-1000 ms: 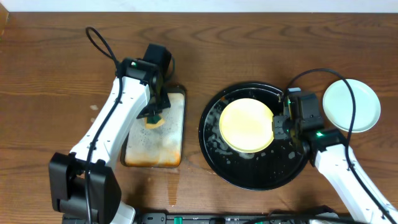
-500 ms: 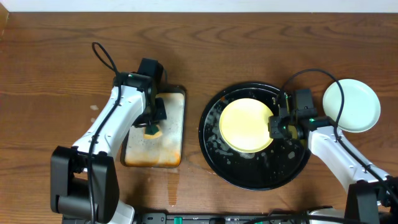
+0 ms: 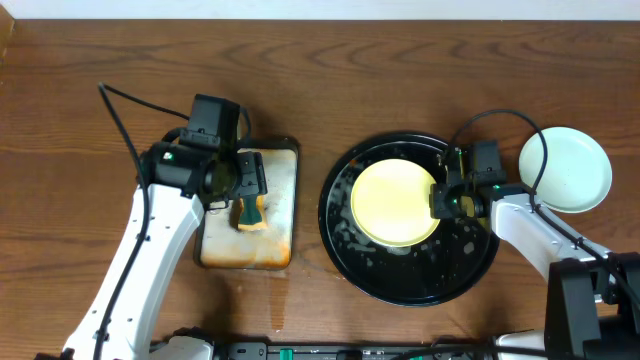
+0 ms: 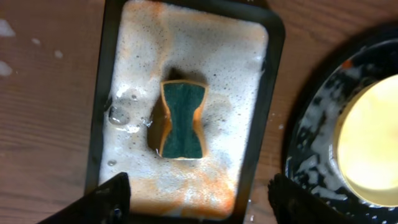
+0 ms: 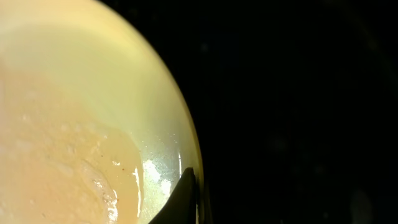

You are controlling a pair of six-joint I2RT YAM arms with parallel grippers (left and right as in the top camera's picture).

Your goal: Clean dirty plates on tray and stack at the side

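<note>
One yellow plate [image 3: 394, 202] seemingly pinched

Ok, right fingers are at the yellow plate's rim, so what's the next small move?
Probably lift the yellow plate slightly off the tray: the right fingers look shut on its rim, the sponge lies free in the pan, and the mint plate sits at the side to stack on.
</note>
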